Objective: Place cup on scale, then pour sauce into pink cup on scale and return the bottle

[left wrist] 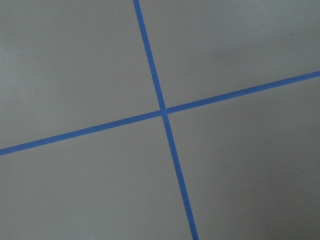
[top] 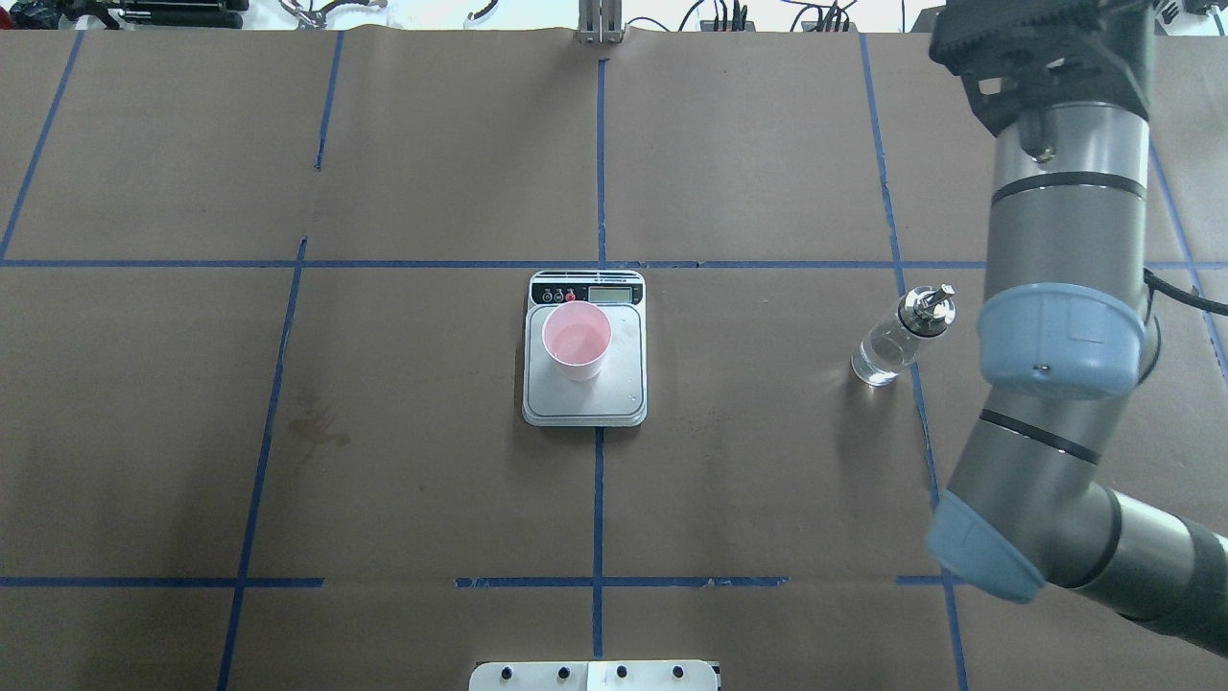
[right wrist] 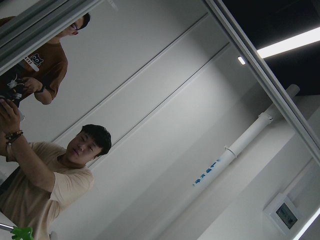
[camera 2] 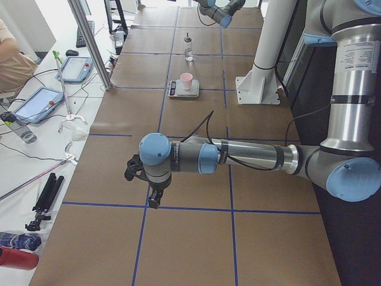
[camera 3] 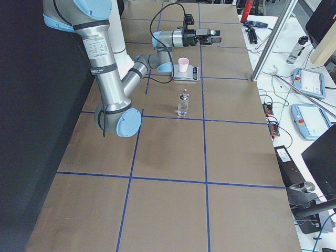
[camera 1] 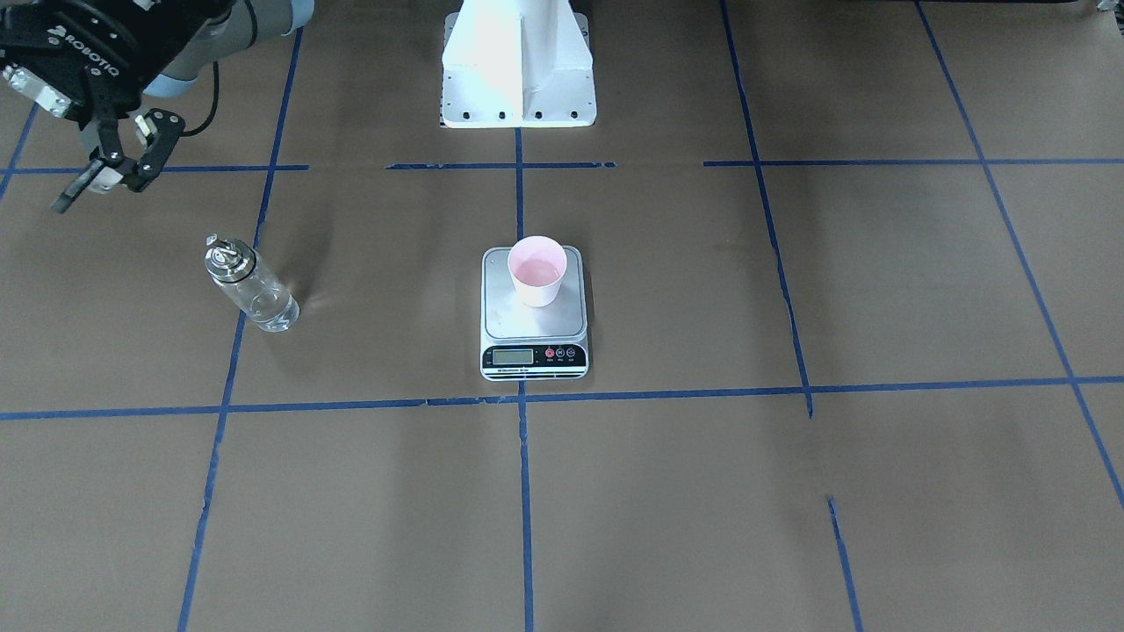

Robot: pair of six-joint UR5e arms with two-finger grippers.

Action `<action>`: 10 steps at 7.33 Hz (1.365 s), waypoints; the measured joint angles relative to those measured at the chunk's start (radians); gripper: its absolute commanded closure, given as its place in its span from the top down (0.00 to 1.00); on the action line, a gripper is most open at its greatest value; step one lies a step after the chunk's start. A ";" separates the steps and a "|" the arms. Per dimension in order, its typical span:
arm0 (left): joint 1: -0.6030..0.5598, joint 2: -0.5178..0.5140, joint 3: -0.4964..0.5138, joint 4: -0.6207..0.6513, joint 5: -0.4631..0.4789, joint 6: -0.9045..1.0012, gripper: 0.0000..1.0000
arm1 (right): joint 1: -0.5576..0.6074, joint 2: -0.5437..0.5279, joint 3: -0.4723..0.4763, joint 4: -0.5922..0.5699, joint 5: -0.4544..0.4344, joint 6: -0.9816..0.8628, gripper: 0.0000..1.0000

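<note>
Both tools are off the work. Right tool (camera 1: pixel 104 180) is wide open, empty and raised over the bench's right part, robot side. Can't tell the left tool's (camera 2: pixel 144 179) grip. Bottle (camera 1: pixel 252 285) stands upright on the bench, well apart from the scale (camera 1: pixel 533 303). Cup (camera 1: pixel 537 272) sits on the scale. Pour is probably done, but cup contents are unclear.

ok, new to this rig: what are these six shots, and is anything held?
Two robot arms with two-finger grippers share a paper-covered table. Four cameras are fixed: one facing the robot, one over its shoulders, one at each table end; two ride on the wrists. A pink cup stands on a kitchen scale; a clear bottle stands apart on the robot's right. The right gripper is open and empty. The left gripper hovers far off; open or shut, I cannot tell.
</note>
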 measured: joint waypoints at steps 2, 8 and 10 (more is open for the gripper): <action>0.000 0.000 -0.001 0.000 0.000 0.000 1.00 | 0.102 -0.255 0.123 0.032 0.160 0.025 1.00; 0.000 0.000 0.001 -0.002 0.000 0.001 1.00 | 0.465 -0.643 0.043 0.424 0.663 0.027 1.00; 0.000 0.000 0.001 -0.002 0.000 0.002 1.00 | 0.637 -0.669 0.013 0.429 0.865 0.027 1.00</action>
